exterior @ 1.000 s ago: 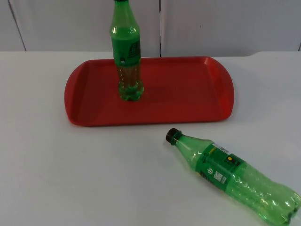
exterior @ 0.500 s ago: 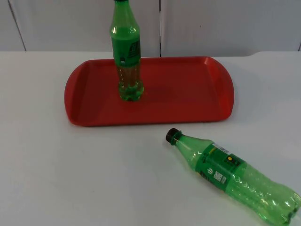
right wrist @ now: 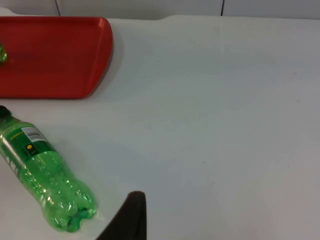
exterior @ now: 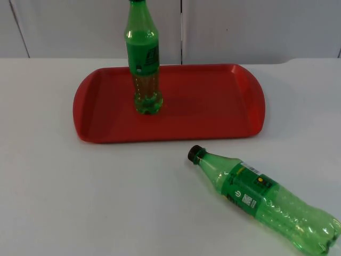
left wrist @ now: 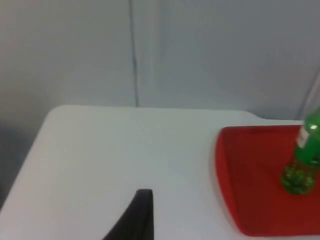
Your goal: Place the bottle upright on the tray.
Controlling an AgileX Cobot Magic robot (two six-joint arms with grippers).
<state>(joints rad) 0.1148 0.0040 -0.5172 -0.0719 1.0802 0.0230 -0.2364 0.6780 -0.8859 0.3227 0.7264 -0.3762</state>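
Observation:
A red tray [exterior: 213, 106] lies at the back middle of the white table. One green bottle [exterior: 143, 58] stands upright on the tray's left half. A second green bottle [exterior: 261, 200] with a black cap lies on its side on the table in front of the tray's right end, cap toward the tray. My left gripper [left wrist: 142, 202] hangs over the bare table to the left of the tray [left wrist: 250, 200] and the upright bottle [left wrist: 305, 160]. My right gripper [right wrist: 132, 210] hovers over the table to the right of the lying bottle [right wrist: 40, 175], apart from it, with the tray [right wrist: 55, 55] beyond.
A grey partition wall [exterior: 240, 26] closes the table's far edge just behind the tray. Open white table top [exterior: 80, 202] stretches in front of the tray on the left and to the right of the lying bottle [right wrist: 225, 125].

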